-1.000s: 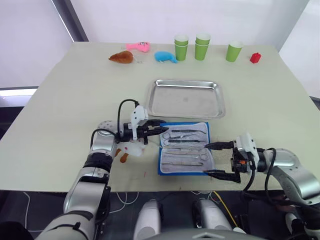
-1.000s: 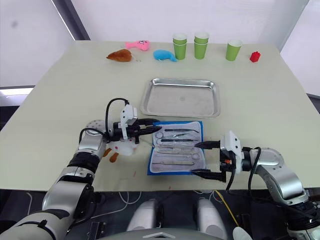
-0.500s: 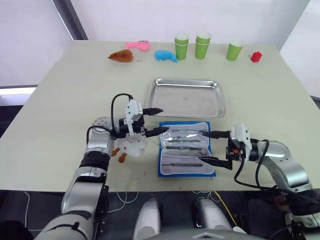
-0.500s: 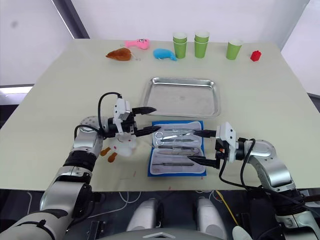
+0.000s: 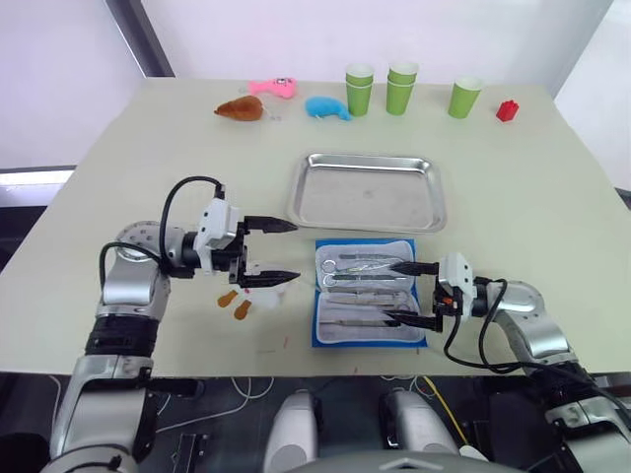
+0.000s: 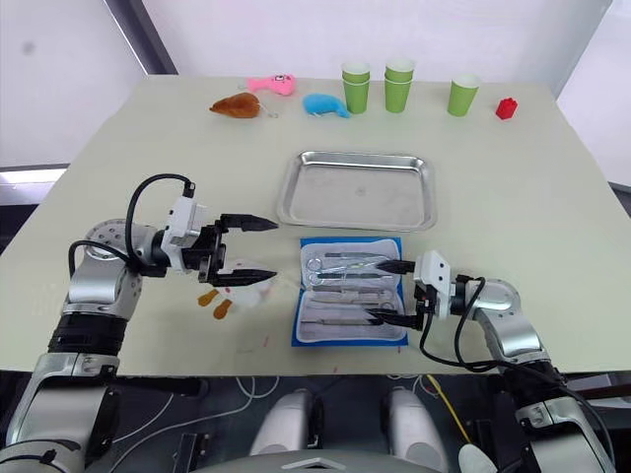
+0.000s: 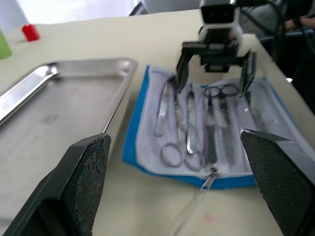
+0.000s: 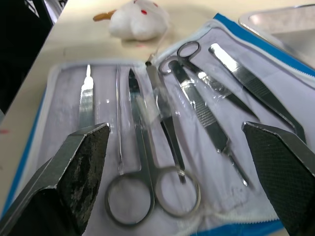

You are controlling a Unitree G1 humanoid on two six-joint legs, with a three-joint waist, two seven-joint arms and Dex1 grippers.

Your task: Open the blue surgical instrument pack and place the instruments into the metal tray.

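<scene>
metal tray [image 7: 59, 93]: cut off by the left wrist view's edge.
blue surgical instrument pack [image 8: 44, 105]: edges ran out of the right wrist view.
instruments [image 5: 365, 286]: too small in the head views to tell apart.

Counted on the table [image 5: 148, 148]: one metal tray [image 5: 368, 192], one open blue pack [image 5: 367, 293], five green cups [image 5: 401, 89], and four small toys [image 5: 281, 101].

Pale desk [image 5: 148, 148]. Along its far edge: brown toy [image 5: 240, 109], pink toy [image 5: 272, 90], blue whale toy [image 5: 326, 108], three green cup stacks [image 5: 399, 87], red block [image 5: 507, 110]. White plush chick [image 5: 258, 292] with orange feet at lower left of centre.
</scene>
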